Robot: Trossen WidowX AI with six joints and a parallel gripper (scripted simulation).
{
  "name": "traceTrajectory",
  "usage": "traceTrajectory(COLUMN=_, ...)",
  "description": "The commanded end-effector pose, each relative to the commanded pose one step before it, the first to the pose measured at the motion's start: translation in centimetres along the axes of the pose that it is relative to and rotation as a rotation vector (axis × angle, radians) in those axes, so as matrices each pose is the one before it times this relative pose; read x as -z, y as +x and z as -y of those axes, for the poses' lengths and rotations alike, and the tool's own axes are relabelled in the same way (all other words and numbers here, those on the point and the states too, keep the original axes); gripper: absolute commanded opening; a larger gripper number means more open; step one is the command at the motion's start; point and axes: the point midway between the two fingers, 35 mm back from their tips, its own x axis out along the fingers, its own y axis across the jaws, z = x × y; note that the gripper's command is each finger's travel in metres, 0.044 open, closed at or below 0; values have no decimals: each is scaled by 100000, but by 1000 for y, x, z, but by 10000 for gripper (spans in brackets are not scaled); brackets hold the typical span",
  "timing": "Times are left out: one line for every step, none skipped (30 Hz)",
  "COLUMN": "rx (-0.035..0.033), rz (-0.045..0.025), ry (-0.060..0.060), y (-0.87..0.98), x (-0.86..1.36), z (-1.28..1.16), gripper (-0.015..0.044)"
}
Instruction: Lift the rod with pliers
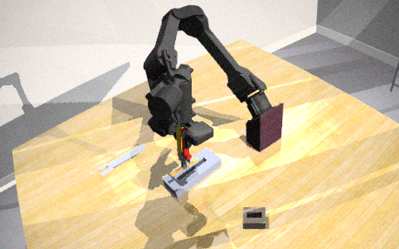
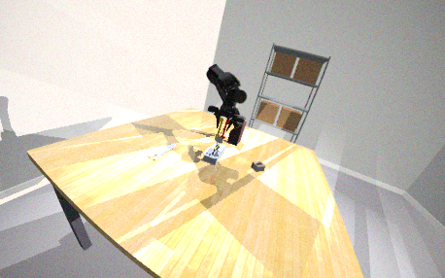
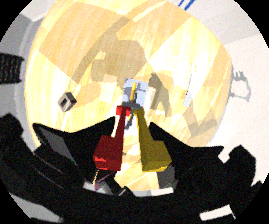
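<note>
black robot gripper grasping the 2 red and yellow handles of grey-jawed pliers, jaws down at a pale grey channel block, thin yellow rod at its slot, grey slotted holster apart on the wooden table

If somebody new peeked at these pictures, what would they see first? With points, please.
Probably the big black arm [image 1: 215, 48] [image 2: 225, 83], bending over the wooden table [image 1: 327, 174] [image 2: 267, 219]. Its pincer [image 3: 131, 142] is shut on pliers with one red handle [image 3: 108, 152] and one yellow handle [image 3: 154, 152], above a pale grey channel block [image 1: 211, 162] [image 2: 211, 158] [image 3: 128, 89].
</note>
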Motion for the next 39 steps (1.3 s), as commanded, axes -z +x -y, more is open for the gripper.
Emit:
traceTrajectory(rx=-299, rz=4322, ry=489, y=-848, x=-518, z=228, gripper=101)
traceTrajectory(rx=0, rz=570, ry=14, y=-103, x=-63, z=20, gripper=101)
traceTrajectory(rx=0, rz=569, ry=15, y=-103, x=-63, z=20, gripper=101)
traceTrajectory(rx=0, rz=568, ry=15, y=-104, x=-63, z=20, gripper=101)
traceTrajectory(rx=0, rz=568, ry=16, y=-104, x=-63, z=20, gripper=101)
traceTrajectory(rx=0, rz=567, ry=17, y=-104, x=-63, z=20, gripper=101)
traceTrajectory(rx=1, rz=566, ry=17, y=-104, x=-63, z=21, gripper=101)
traceTrajectory(rx=1, rz=566, ry=18, y=-104, x=-63, z=21, gripper=101)
traceTrajectory(rx=1, rz=565, ry=19, y=-104, x=-64, z=21, gripper=101)
traceTrajectory(rx=1, rz=564, ry=20, y=-104, x=-64, z=21, gripper=101)
traceTrajectory(rx=1, rz=563, ry=20, y=-104, x=-64, z=21, gripper=101)
traceTrajectory(rx=1, rz=563, ry=21, y=-104, x=-64, z=22, gripper=101)
traceTrajectory(rx=2, rz=562, ry=22, y=-104, x=-64, z=22, gripper=101)
traceTrajectory(rx=2, rz=561, ry=23, y=-104, x=-64, z=22, gripper=101)
traceTrajectory(rx=2, rz=561, ry=24, y=-104, x=-64, z=22, gripper=101)
traceTrajectory(rx=2, rz=560, ry=24, y=-104, x=-64, z=22, gripper=101)
traceTrajectory(rx=2, rz=559, ry=25, y=-104, x=-65, z=23, gripper=101)
traceTrajectory(rx=2, rz=559, ry=26, y=-104, x=-65, z=23, gripper=101)
traceTrajectory(rx=2, rz=558, ry=27, y=-104, x=-65, z=23, gripper=101)
traceTrajectory(rx=2, rz=557, ry=27, y=-104, x=-65, z=23, gripper=101)
traceTrajectory(rx=3, rz=556, ry=28, y=-104, x=-65, z=23, gripper=101)
traceTrajectory(rx=3, rz=556, ry=29, y=-104, x=-65, z=24, gripper=101)
traceTrajectory(rx=3, rz=555, ry=30, y=-104, x=-65, z=24, gripper=101)
traceTrajectory(rx=3, rz=554, ry=31, y=-104, x=-65, z=24, gripper=101)
traceTrajectory(rx=3, rz=553, ry=31, y=-104, x=-65, z=24, gripper=101)
traceTrajectory(rx=3, rz=553, ry=32, y=-105, x=-65, z=24, gripper=101)
traceTrajectory(rx=3, rz=552, ry=33, y=-105, x=-66, z=25, gripper=101)
traceTrajectory(rx=3, rz=551, ry=34, y=-105, x=-66, z=25, gripper=101)
traceTrajectory(rx=4, rz=550, ry=35, y=-105, x=-66, z=25, gripper=101)
traceTrajectory(rx=4, rz=550, ry=35, y=-105, x=-66, z=25, gripper=101)
traceTrajectory(rx=4, rz=549, ry=36, y=-105, x=-66, z=25, gripper=101)
traceTrajectory(rx=4, rz=548, ry=37, y=-105, x=-66, z=26, gripper=101)
traceTrajectory(rx=4, rz=547, ry=38, y=-105, x=-66, z=26, gripper=101)
traceTrajectory(rx=4, rz=547, ry=39, y=-105, x=-66, z=26, gripper=101)
traceTrajectory(rx=4, rz=546, ry=40, y=-105, x=-66, z=26, gripper=101)
traceTrajectory(rx=4, rz=545, ry=40, y=-105, x=-66, z=26, gripper=101)
traceTrajectory(rx=5, rz=544, ry=41, y=-105, x=-67, z=27, gripper=101)
traceTrajectory(rx=5, rz=543, ry=42, y=-105, x=-67, z=27, gripper=101)
traceTrajectory(rx=5, rz=543, ry=43, y=-105, x=-67, z=27, gripper=101)
